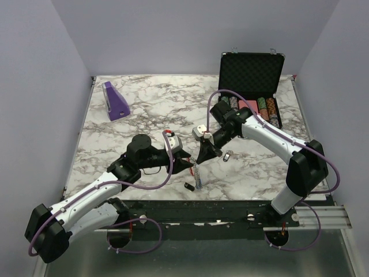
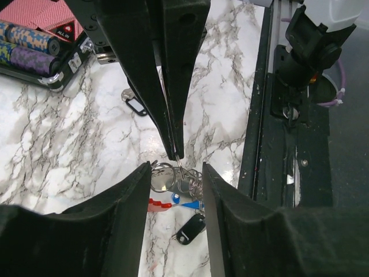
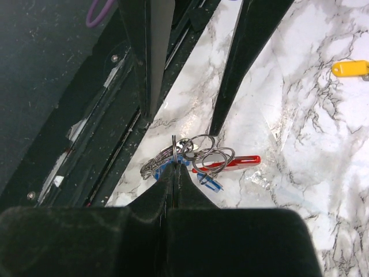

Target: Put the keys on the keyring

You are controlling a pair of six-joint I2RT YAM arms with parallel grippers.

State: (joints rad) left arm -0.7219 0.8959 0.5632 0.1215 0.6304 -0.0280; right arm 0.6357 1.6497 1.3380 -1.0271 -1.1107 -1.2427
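Note:
The keyring (image 2: 173, 183) is a bunch of silver rings with a red clip (image 2: 154, 203), hanging from my right gripper above the table near its front edge (image 1: 198, 176). A blue-headed key (image 2: 193, 203) hangs with it and a black-tagged key (image 2: 190, 229) lies on the table below. My right gripper (image 3: 174, 167) is shut on one upright silver ring (image 3: 174, 149); the red clip (image 3: 237, 162) and a blue key (image 3: 211, 182) hang just past it. My left gripper (image 2: 177, 171) is open, one finger on each side of the bunch, not gripping. Both grippers meet over the bunch in the top view (image 1: 196, 161).
A second black-tagged key (image 2: 135, 105) lies apart on the marble (image 1: 228, 156). A yellow-tagged key (image 3: 350, 68) lies farther off. An open poker-chip case (image 1: 251, 86) stands at the back right, a purple wedge block (image 1: 115, 101) at the back left. The table's black front rail (image 2: 271, 144) is close.

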